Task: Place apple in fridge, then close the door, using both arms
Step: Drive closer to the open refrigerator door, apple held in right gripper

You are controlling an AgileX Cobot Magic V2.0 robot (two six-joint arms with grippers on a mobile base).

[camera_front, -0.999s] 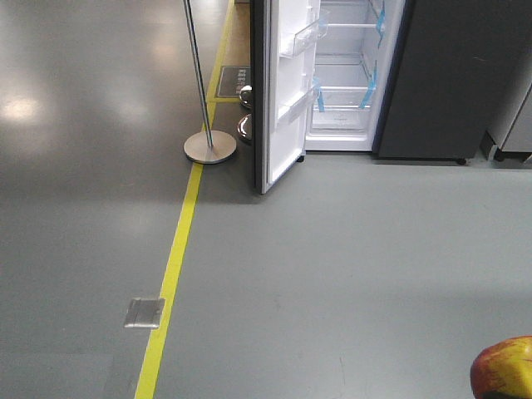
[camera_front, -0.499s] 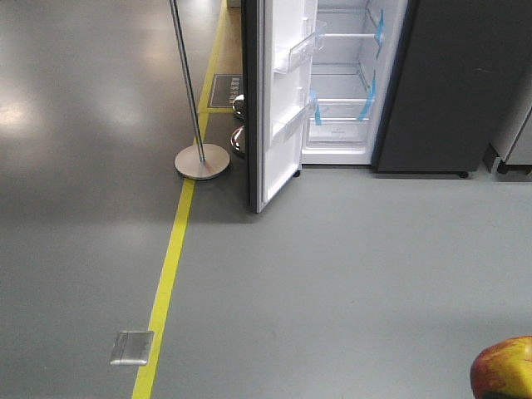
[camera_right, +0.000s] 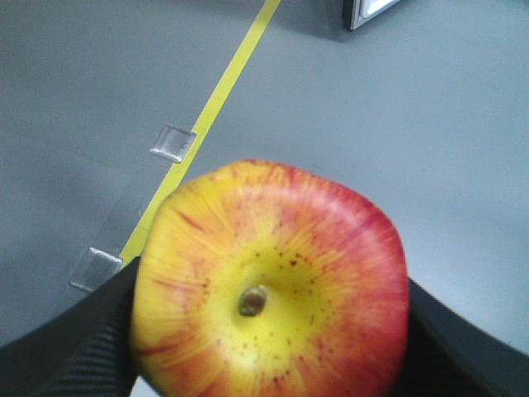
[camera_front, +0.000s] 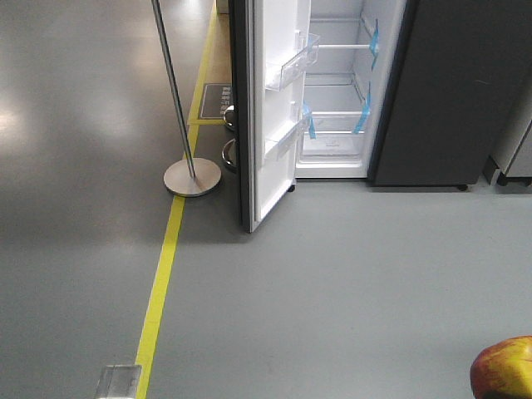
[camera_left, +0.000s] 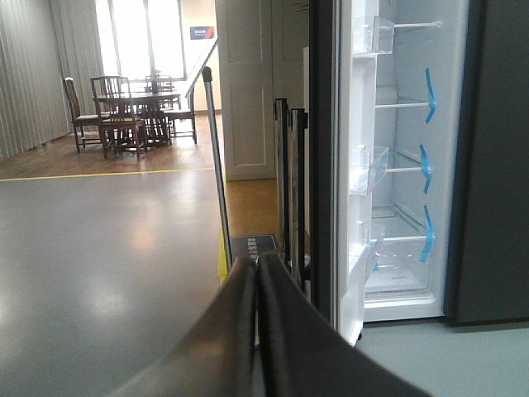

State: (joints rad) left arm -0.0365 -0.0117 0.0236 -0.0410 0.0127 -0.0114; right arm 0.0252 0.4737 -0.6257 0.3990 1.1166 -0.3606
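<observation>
Apple (camera_right: 269, 289) gripped between right jaws

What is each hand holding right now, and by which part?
The right hand grips the apple by its two opposite sides, dimpled end facing the wrist camera. The left hand is shut on nothing.

We see glare patches on the glossy grey floor (camera_front: 33, 116) left of the tall dark grey fridge (camera_front: 453, 91); its white interior is bright, the red-yellow apple (camera_right: 269, 289) (very close) soft.
</observation>
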